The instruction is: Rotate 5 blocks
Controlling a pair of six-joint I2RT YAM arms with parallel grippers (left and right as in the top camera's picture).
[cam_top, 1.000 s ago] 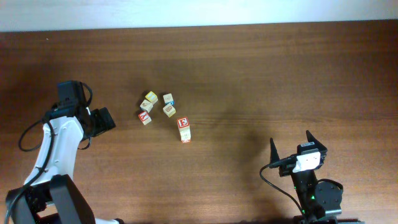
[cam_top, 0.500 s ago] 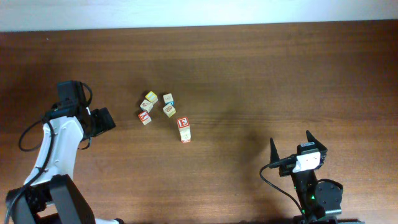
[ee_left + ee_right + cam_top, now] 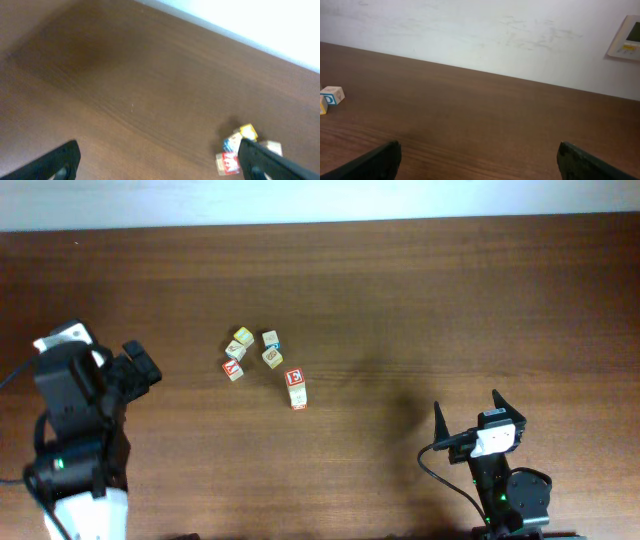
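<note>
Currently no block is in hand. The blocks, small pale wooden alphabet cubes (image 3: pixel 272 357), sit in a loose huddle left of centre on the dark brown wooden surface (image 3: pixel 420 300). Some touch; none looks stacked.

Seven cubes count from overhead:
- a red-framed cube (image 3: pixel 294 378) at the near right of the group, with a pale cube (image 3: pixel 299 397) just nearside of it
- a red-lettered "Y" cube (image 3: pixel 233 368) at the near left
- a yellow-faced cube (image 3: pixel 244 335) at the far left
- the rest have letters too small to read

The left gripper (image 3: pixel 143 366) hangs at the left of the surface, well apart from the group, jaws spread wide and empty. Its wrist view catches the cubes low on the right, but it is rising and drawing away from them.

The right gripper (image 3: pixel 468 412) sits by the near right edge, also well apart, jaws wide and empty. It faces the far white wall (image 3: pixel 470 30), and a blue-lettered cube (image 3: pixel 331 94) and a yellow-edged one show at its left margin. It is parked, by my reading, to leave the left arm room.

Judgement: I cannot tell which cubes are already turned, and no rotation is under way. The loose spacing should let the jaws straddle a single cube, though touching neighbours risk a nudge.
</note>
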